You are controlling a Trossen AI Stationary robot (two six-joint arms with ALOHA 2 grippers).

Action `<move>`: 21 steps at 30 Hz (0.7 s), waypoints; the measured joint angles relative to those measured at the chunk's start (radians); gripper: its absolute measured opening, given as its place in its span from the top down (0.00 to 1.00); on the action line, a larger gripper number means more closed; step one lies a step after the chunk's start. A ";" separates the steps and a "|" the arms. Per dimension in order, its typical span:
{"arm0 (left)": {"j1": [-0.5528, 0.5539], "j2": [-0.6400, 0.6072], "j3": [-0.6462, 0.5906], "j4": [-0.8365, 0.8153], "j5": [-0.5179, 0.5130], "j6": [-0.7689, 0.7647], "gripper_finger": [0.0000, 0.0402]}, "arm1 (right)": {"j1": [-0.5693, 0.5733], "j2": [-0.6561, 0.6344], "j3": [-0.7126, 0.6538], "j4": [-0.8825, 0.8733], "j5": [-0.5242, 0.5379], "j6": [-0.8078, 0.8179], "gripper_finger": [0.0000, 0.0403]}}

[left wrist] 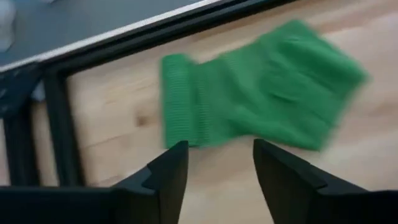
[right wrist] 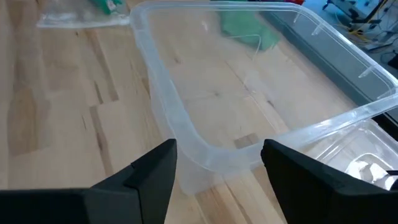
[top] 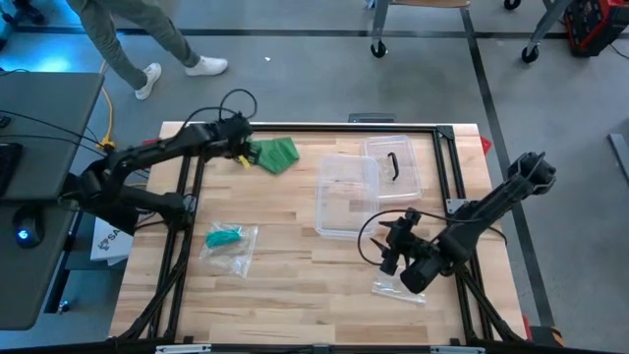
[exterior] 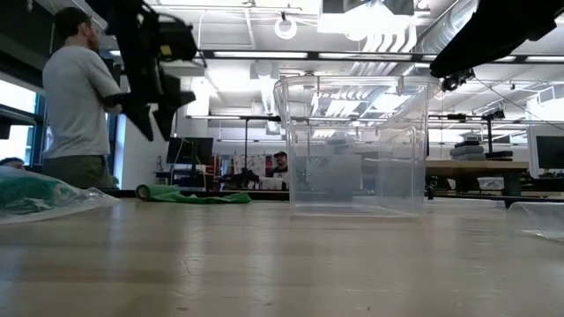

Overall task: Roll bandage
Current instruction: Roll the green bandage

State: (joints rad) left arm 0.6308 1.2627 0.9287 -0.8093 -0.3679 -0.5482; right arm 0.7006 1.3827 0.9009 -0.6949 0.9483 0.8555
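Observation:
The green bandage [top: 274, 154] lies on the wooden table near its far left corner. Its rolled end [left wrist: 178, 99] points toward the black frame rail, and the loose part [left wrist: 280, 99] is spread flat beside the roll. My left gripper [left wrist: 217, 152] hangs open well above the table on the bandage's left, with nothing between its fingers. It also shows in the high view [top: 243, 149] and in the low view [exterior: 145, 106]. My right gripper [right wrist: 217, 152] stands open above the table's right half [top: 391, 258], facing the clear bin's near corner [right wrist: 205, 152].
A clear plastic bin [top: 346, 197] stands mid-table with its lid [top: 393, 165] behind it. A plastic bag holding a teal item [top: 228, 241] lies at the left. Another clear bag [top: 398, 288] lies under the right arm. A person [exterior: 79, 106] stands beyond the table's far left.

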 joint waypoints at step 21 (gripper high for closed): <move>0.213 0.384 0.000 0.107 0.179 0.101 0.57 | 0.002 0.026 0.000 0.027 0.002 0.027 0.42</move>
State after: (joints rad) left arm 0.8438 1.6468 0.9284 -0.7021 -0.1894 -0.4476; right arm 0.7025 1.4082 0.9009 -0.6679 0.9505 0.8822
